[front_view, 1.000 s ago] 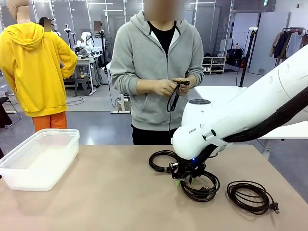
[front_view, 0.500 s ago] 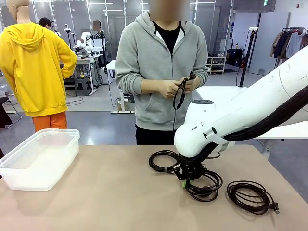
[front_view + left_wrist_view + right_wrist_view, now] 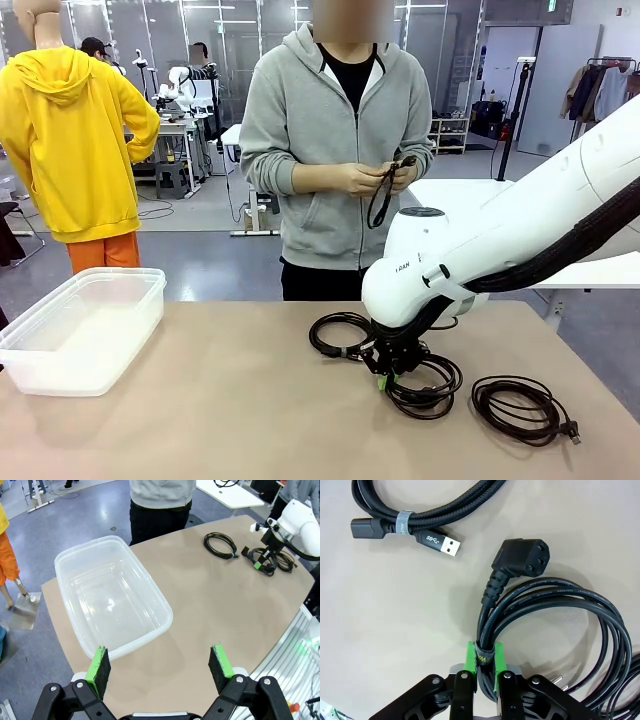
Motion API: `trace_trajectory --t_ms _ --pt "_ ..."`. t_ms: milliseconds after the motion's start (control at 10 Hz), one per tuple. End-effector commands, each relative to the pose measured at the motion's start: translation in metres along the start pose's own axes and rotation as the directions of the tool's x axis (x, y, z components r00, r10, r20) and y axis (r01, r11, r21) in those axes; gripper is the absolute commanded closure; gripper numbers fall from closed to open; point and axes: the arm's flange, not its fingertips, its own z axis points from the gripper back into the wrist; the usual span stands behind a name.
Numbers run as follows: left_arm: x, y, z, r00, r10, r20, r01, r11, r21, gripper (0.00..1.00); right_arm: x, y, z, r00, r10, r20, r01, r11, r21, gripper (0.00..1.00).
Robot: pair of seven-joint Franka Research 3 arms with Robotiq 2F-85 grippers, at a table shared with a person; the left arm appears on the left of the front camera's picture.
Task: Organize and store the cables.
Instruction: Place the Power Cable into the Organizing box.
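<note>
1. Power cable coil point(image 3: 555, 610) is the one in play. It lies on the worktop point(image 3: 220, 420) with its tied-off neck right between the right jaws, and its angled plug point(image 3: 520, 557) is just ahead of them.
2. Right jaws: clenched tight on that bundle at the strap point(image 3: 482, 656), with the green pads point(image 3: 471, 655) pressing it from both sides. Whether every strand is caught, I can't tell.
3. For the lift I'd go straight up and slowly. The loose loops hang off to one side of the jaws and could drag the USB cable coil point(image 3: 435, 505) just ahead, or the third coil point(image 3: 515, 405) lying beyond the loops.
4. Then carry it over to the clear plastic bin point(image 3: 60, 370) and let go low, so the coil doesn't spring open.
5. Left jaws: spread wide and empty, hovering with the bin just ahead of and below them.
6. The person's hands point(image 3: 365, 180), well beyond the right jaws, are working on another cable point(image 3: 380, 205).
</note>
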Motion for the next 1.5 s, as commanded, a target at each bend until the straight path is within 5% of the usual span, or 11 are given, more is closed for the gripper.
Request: trace_trajectory --t_ms 0,100,200,500,800,1400 --pt "0.000 0.000 0.001 1.000 -0.010 0.007 0.010 1.000 -0.008 0.00 0.000 0.001 0.000 1.000 0.004 0.003 -0.004 1.000 -0.004 1.00" --pt "0.000 0.000 0.001 1.000 -0.010 0.007 0.010 1.000 -0.008 0.00 0.000 0.001 0.000 1.000 0.004 0.003 -0.004 1.000 -0.004 1.00" --pt "0.000 0.000 0.001 1.000 -0.010 0.007 0.010 1.000 -0.008 0.00 0.000 0.000 0.000 1.000 0.000 0.000 0.000 1.000 0.000 0.81" --pt "0.000 0.000 0.001 1.000 -0.010 0.007 0.010 1.000 -0.008 0.00 -0.037 0.014 0.092 0.997 -0.003 0.079 0.006 0.999 -0.039 0.84" --pt "0.000 0.000 0.001 1.000 -0.010 0.007 0.010 1.000 -0.008 0.00 -0.040 0.052 0.128 0.999 0.022 0.045 -0.018 0.995 -0.100 0.84" --pt "0.000 0.000 0.001 1.000 -0.010 0.007 0.010 1.000 -0.008 0.00 -0.002 0.219 0.092 0.998 0.055 0.006 -0.055 0.998 -0.025 0.84"
